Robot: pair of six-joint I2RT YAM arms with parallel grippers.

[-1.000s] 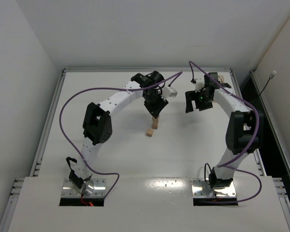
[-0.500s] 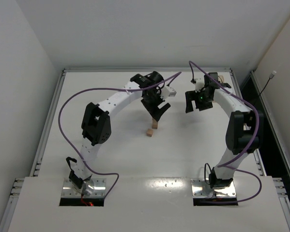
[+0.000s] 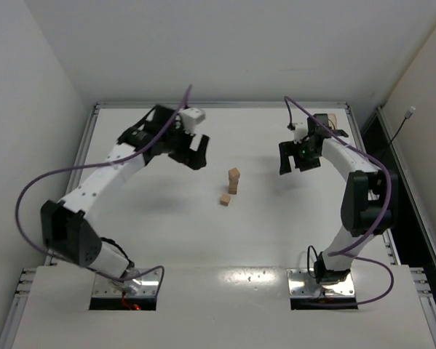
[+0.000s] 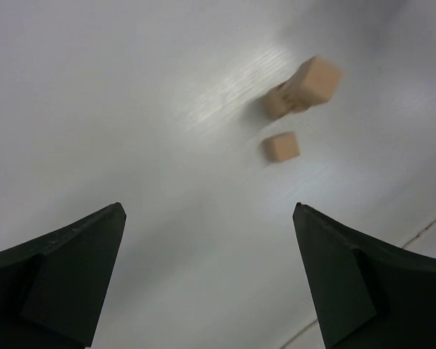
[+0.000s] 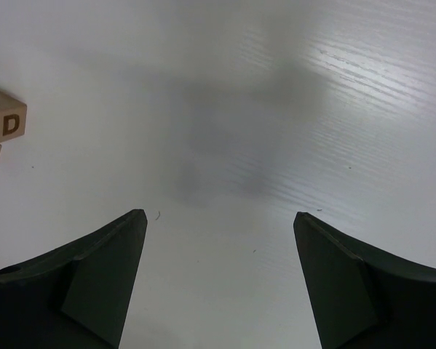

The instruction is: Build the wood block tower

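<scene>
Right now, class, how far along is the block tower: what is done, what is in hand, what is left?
Done: a short tower of blocks stands upright. In hand: nothing; the left hand and the right hand are both open and empty, apart from it. Left: one loose block lies beside the tower, not yet stacked.

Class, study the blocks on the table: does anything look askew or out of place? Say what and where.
One block lies loose on the table beside the tower, not stacked. The tower itself seems upright; but its top block sits askew, turned out of line with the rest.
</scene>
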